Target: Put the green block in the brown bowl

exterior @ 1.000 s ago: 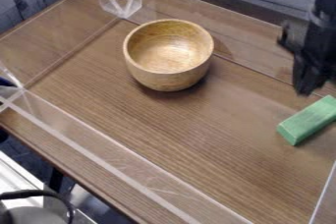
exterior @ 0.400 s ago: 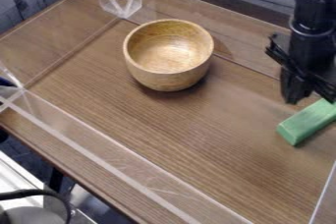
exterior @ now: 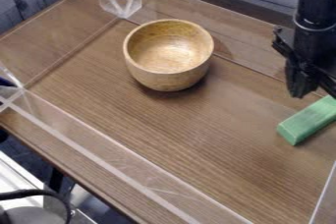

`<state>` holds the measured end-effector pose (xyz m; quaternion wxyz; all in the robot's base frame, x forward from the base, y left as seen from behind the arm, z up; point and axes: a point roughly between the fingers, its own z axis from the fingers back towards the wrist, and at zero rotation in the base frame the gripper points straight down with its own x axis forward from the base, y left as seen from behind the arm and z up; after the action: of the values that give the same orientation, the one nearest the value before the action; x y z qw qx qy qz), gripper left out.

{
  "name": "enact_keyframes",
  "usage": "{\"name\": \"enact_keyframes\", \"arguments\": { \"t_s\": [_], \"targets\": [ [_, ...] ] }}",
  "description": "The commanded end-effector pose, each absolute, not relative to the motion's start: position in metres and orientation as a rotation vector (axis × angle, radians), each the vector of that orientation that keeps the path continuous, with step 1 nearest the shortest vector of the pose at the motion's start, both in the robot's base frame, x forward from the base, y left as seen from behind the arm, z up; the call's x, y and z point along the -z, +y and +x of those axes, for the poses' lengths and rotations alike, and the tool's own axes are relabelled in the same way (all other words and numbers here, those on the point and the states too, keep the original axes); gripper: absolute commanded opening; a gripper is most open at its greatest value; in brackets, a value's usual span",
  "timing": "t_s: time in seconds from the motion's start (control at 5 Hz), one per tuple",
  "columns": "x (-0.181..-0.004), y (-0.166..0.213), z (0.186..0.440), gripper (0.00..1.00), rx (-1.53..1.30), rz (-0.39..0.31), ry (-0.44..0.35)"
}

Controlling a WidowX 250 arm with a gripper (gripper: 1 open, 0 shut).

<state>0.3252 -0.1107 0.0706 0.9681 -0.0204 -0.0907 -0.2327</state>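
The green block (exterior: 308, 120) lies flat on the wooden table near the right edge, partly cut off by the frame. My black gripper (exterior: 306, 86) hangs just above and behind it, fingers pointing down, apart from the block. Its dark fingers blur together, so I cannot make out the gap between them. Nothing is held. The brown bowl (exterior: 168, 53) stands upright and empty at the middle back of the table, well to the left of the gripper.
Clear plastic walls (exterior: 79, 135) fence the wooden table (exterior: 157, 140) along its front and left sides, with a clear corner piece (exterior: 121, 0) at the back. A dark cable loops below the front left edge.
The gripper has come lower and a little left, closer to the green block. The block and the bowl have not moved.
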Motion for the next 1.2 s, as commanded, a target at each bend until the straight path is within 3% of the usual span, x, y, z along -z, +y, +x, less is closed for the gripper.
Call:
{"name": "enact_keyframes", "arguments": {
  "t_s": [0.0, 0.4, 0.8, 1.0],
  "targets": [
    [-0.086, -0.119, 0.334, 1.00, 0.491, -0.033, -0.240],
    [-0.074, -0.125, 0.336, 1.00, 0.499, -0.023, -0.254],
    [-0.048, -0.131, 0.347, 1.00, 0.601, -0.036, -0.245],
    [-0.046, -0.128, 0.347, 0.00, 0.592, -0.075, -0.267]
  ]
}}
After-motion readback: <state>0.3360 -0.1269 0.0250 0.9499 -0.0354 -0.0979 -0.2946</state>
